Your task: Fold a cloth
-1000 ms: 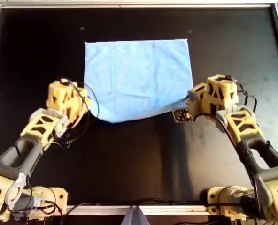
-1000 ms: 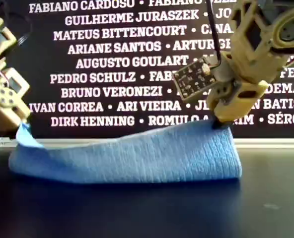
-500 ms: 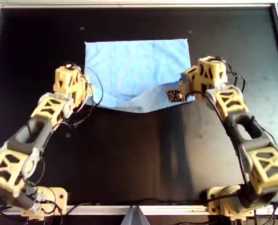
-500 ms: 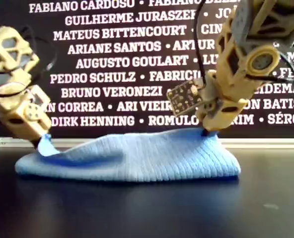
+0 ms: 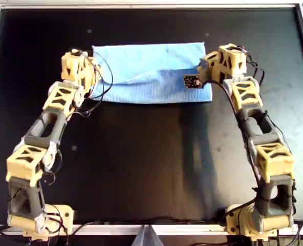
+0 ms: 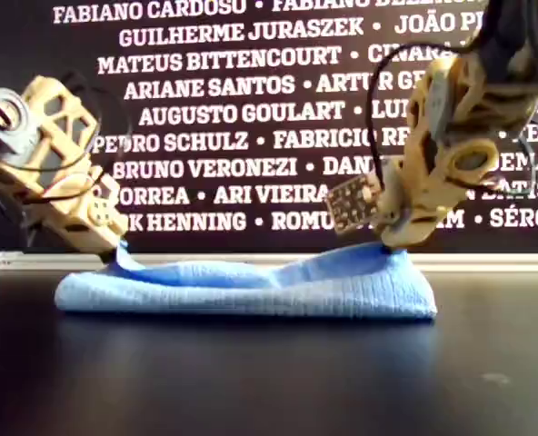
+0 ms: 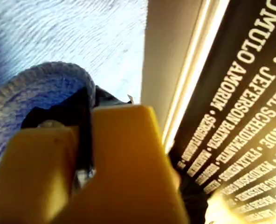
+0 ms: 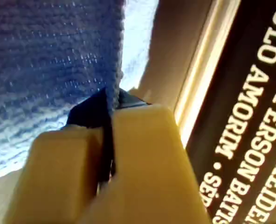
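The light blue cloth (image 5: 151,72) lies folded over on itself on the black table, its rounded fold toward the arms' bases. It is low and flat in the exterior view (image 6: 251,286). The gripper at the overhead view's left (image 5: 92,72) pinches one end, and the gripper at the right (image 5: 205,72) pinches the other end. My first gripper (image 7: 89,100) is shut on a looped edge of cloth (image 7: 58,28). My second gripper (image 8: 111,105) is shut on a hanging edge of cloth (image 8: 44,56). The wrist views do not show which arm is which.
A metal rail (image 5: 151,5) frames the black table (image 5: 151,164). A dark wall with white names (image 6: 251,91) stands just beyond the cloth. A small circuit board (image 6: 353,202) hangs beside the gripper at the exterior view's right.
Both grippers have carried the cloth's near edge toward the far rail and lowered it. The cloth has gone from a raised hump to a flat fold.
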Robot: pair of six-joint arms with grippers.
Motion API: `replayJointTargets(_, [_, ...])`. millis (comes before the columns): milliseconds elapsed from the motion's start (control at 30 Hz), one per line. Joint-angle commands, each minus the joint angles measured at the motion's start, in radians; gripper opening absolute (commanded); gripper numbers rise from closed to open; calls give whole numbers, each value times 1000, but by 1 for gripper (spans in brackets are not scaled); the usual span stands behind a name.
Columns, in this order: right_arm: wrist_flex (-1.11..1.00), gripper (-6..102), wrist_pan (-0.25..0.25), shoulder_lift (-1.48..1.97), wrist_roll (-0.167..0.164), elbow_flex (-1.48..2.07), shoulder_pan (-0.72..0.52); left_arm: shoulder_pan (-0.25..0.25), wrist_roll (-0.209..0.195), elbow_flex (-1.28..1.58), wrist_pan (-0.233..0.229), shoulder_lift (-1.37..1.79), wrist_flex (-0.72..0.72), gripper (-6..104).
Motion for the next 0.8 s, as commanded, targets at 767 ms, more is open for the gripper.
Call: replayJointTargets(767, [-29, -2, 5, -301, -8, -595, -32, 66, 5, -348, 3, -135, -29, -1])
